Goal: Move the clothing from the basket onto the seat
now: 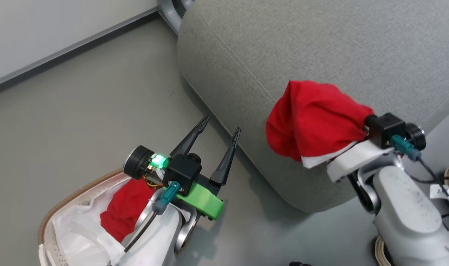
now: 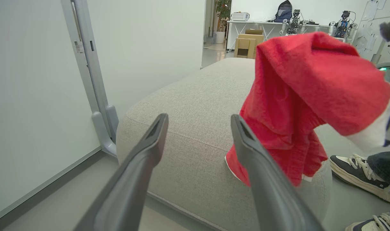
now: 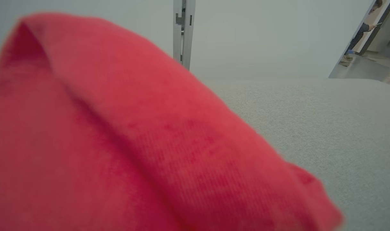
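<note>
A red garment (image 1: pixel 313 120) with white trim hangs draped over my right gripper, held above the near edge of the grey seat (image 1: pixel 320 48); its fingers are buried in the cloth. In the left wrist view the same red garment (image 2: pixel 310 96) droops over the seat (image 2: pixel 188 106), and the right wrist view has the garment (image 3: pixel 117 144) close up with the seat (image 3: pixel 326 122) behind. My left gripper (image 1: pixel 222 123) is open and empty above the floor, between the basket and the seat. The basket (image 1: pixel 50 214) at lower left holds more red clothing (image 1: pixel 122 208) on white cloth.
A grey metal post foot (image 1: pixel 170 13) stands by the wall at the seat's far corner. A person's sneakers (image 2: pixel 355 171) stand on the floor right of the seat. A table with boxes and robot parts (image 2: pixel 255 27) is far behind.
</note>
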Motion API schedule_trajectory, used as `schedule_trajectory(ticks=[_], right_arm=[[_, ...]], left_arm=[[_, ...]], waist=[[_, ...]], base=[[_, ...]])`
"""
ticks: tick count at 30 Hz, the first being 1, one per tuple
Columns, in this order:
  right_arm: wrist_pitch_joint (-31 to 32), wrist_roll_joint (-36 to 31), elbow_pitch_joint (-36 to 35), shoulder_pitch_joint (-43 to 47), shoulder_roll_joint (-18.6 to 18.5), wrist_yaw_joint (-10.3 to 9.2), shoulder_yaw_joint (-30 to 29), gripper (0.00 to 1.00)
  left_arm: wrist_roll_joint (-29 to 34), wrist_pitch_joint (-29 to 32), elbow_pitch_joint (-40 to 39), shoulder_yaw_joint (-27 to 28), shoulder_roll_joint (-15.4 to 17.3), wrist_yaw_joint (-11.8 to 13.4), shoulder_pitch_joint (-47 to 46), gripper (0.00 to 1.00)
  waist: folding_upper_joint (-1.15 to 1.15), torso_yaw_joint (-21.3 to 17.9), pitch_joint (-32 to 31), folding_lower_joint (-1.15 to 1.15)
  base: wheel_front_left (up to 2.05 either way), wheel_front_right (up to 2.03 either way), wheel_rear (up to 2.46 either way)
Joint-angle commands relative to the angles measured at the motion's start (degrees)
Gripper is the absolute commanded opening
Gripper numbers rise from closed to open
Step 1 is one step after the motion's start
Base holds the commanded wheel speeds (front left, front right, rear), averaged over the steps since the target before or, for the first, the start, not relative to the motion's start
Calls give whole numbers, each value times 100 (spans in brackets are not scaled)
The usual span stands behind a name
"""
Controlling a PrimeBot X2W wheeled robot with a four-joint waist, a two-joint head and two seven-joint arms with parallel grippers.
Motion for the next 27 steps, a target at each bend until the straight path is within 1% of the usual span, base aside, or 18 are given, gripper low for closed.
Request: schedule_trajectory(ticks=[1, 5, 11, 15, 22, 27], right_arm=[[-13, -30, 59, -253, -143, -7, -29, 0], [-13, -103, 324, -971, -528, -6, -211, 0], [-13, -318, 736, -1985, -1190, -6, -674, 0], [-13, -463, 1122, -2569, -1529, -7, -1000, 0], [-13, -739, 1861, -3370, -1907, -7, -1622, 0], [-13, -801, 2376, -3603, -1932, -7, -2302, 0]], left_arm=[[55, -3, 42, 3, 49, -13, -109, 100], [162, -3, 99, -4, 125, -43, -220, 100], [272, -3, 86, -27, 221, -58, -502, 100], [320, -3, 67, -22, 300, -72, -697, 100], [390, -3, 39, -97, 313, -86, -1022, 100], [398, -3, 32, -119, 272, -90, -1155, 100]], waist=[[0, 35, 267, 0], [0, 310, 620, 0], [0, 804, 1268, 0], [0, 1054, 1675, 0], [0, 1453, 2215, 0], [0, 1719, 2463, 0]], base=[[0, 0, 0], [0, 0, 0], [0, 0, 0], [0, 0, 0], [0, 0, 0], [0, 0, 0]])
